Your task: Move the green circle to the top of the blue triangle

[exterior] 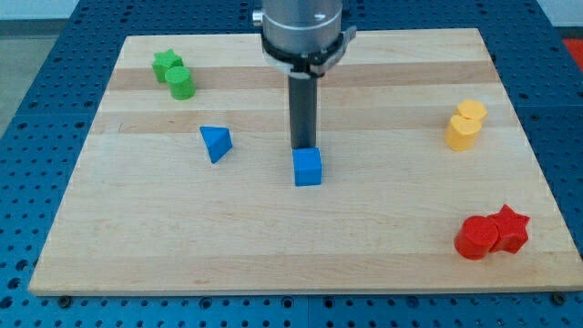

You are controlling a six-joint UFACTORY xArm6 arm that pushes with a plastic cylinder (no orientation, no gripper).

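My tip (301, 148) ends the straight dark rod (301, 114); there are no jaws on it, so it grasps nothing and simply rests its end at the top edge of the blue cube (308, 167), touching it or very nearly so.

Eight blocks lie on the wooden board (273, 246): two blue, two green, two yellow and two red.

Working outward from my tip, the blue cube sits directly below it towards the view's bottom. The blue triangle (216, 143) lies to the view's left of my tip, at about the same height and clearly apart from both it and the cube.

Further to the left and towards the view's top is the green pair: the green circle (180, 83), with the green star (166, 64) touching it on its upper left side. The circle is well apart from my tip, beyond the triangle, and above and slightly left of the triangle itself.

To the view's right of my tip, well apart, two yellow blocks (465, 125) stand pressed together; their shapes are hard to make out. Lower right, near the board's corner, the red circle (475, 239) touches the red star (510, 229).

Bare board lies between the green circle and the blue triangle; the star is on the circle's far side.
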